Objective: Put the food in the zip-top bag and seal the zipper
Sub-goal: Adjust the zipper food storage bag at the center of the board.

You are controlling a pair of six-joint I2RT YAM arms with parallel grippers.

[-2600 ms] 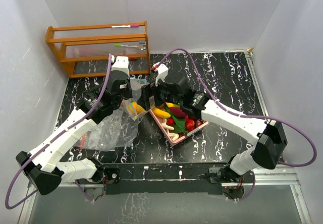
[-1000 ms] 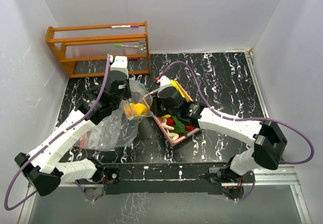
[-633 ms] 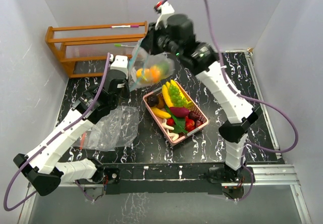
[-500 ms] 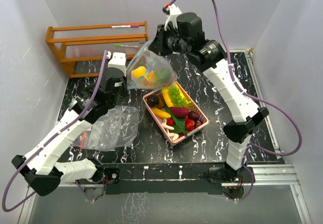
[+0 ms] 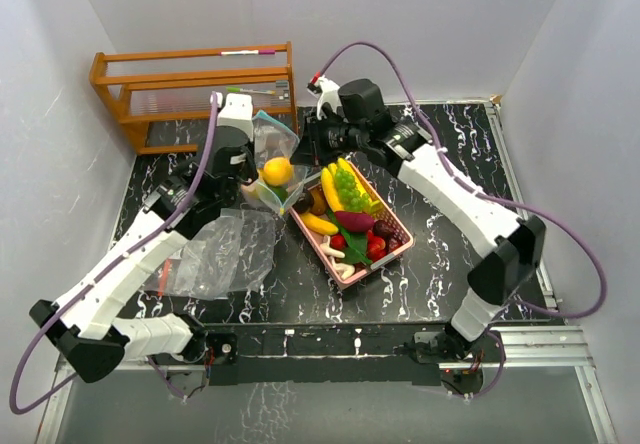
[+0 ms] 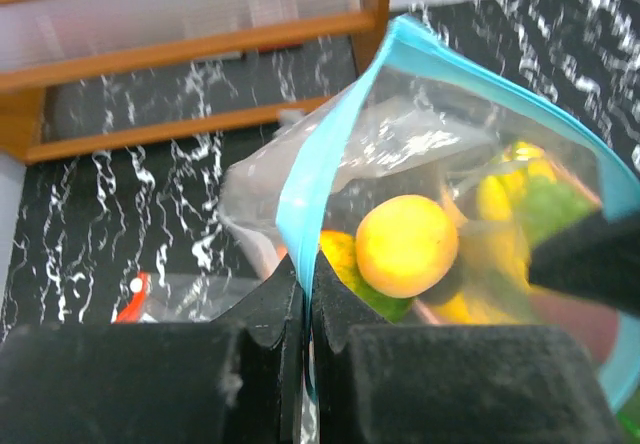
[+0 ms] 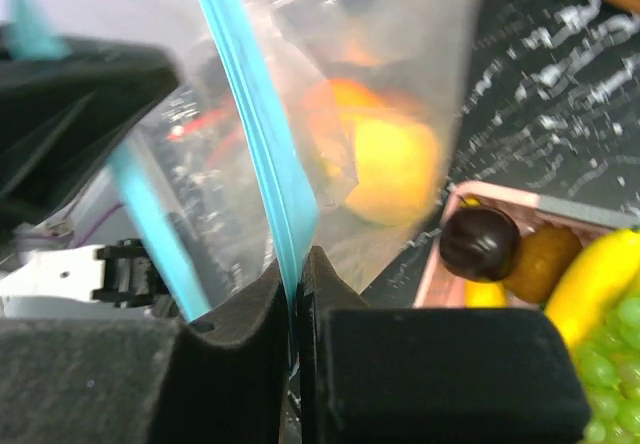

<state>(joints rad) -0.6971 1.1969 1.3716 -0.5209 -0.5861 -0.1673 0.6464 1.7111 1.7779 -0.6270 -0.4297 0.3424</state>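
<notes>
well, the left gripper is pinched tight on the blue zipper strip of the clear bag, with the fingers pressed together and only the strip between them. the right gripper is clamped the same way on the opposite side of that strip, which runs up and away from its fingertips. so each arm holds one lip of the bag, and the mouth stands open between them in a wide blue arc.

from above, the bag hangs between the two grippers just left of the pink tray, in front of the wooden rack. whether its bottom touches the table i cannot tell. inside it sits a round yellow-orange fruit, with something green just under it and a second orange piece partly hidden behind the strip in the left wrist view.

most of the food is in the tray: yellow bananas, a bunch of green grapes, a dark purple piece, a green leaf and red berries, all packed close together. the right wrist view shows a dark plum at the tray's near corner, touching a brownish fruit beside it.

a second, crumpled clear bag lies flat on the table under the left arm, well apart from the tray.
</notes>
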